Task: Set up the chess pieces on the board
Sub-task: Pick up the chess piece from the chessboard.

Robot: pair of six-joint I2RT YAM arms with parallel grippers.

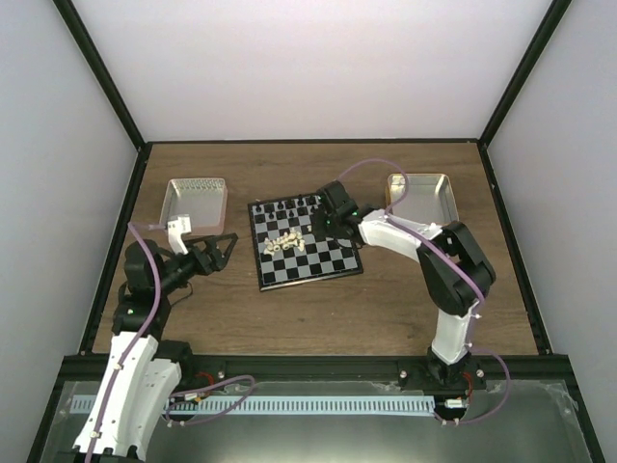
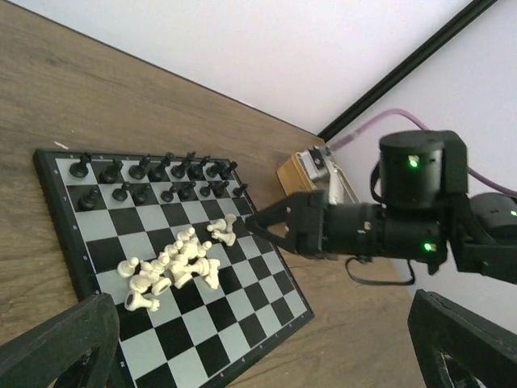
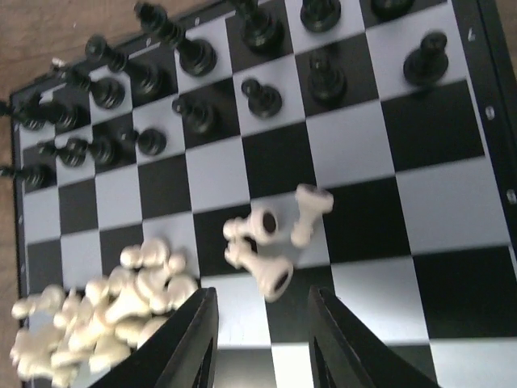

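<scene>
Right gripper (image 3: 261,295) jaws half-parted, nothing between them. We see three toppled chess pieces (image 3: 271,242) at its 12 o'clock and a cream pile (image 3: 105,315) at 8 o'clock, all on the board (image 3: 452,202). Left gripper (image 2: 258,343) spread wide, empty.

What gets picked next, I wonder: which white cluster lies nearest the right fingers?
The small toppled cluster, apart from the big heap, just ahead of the right fingers.
</scene>
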